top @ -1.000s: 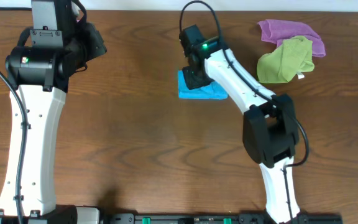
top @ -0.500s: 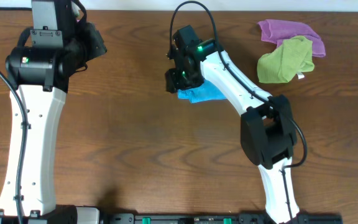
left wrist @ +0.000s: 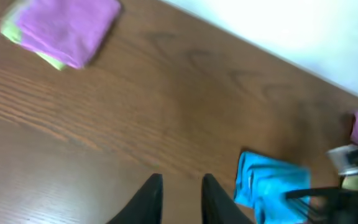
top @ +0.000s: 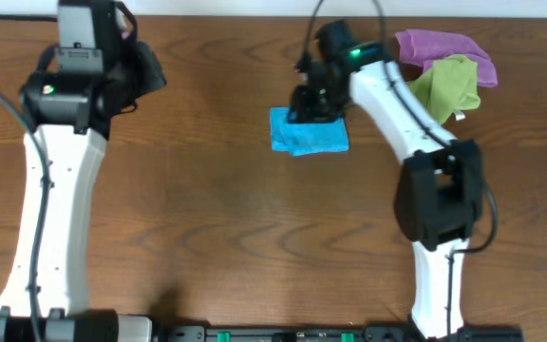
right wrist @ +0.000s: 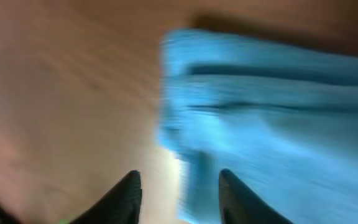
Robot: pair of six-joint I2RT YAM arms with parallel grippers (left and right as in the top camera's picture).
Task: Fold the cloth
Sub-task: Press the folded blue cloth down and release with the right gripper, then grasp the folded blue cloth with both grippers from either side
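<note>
The blue cloth [top: 309,132] lies in a compact, roughly rectangular bundle on the brown worktop [top: 207,209], towards the far edge and a little right of centre. We see the right pincer [right wrist: 178,186] poised over the cloth's far left part. In the right wrist view its two dark fingers [right wrist: 128,190] stand clearly apart with nothing clamped between them, and the cloth's left edge runs beneath the gap. That view is blurred, so we cannot tell whether the fingertips touch the fabric. The left pincer [left wrist: 180,190] hangs above bare wood at the far left, well apart from the blue cloth, its fingers parted by a narrow gap and empty. A purple cloth [top: 444,47] and a green cloth [top: 442,87] lie crumpled together at the far right corner, the green overlapping the purple.
</note>
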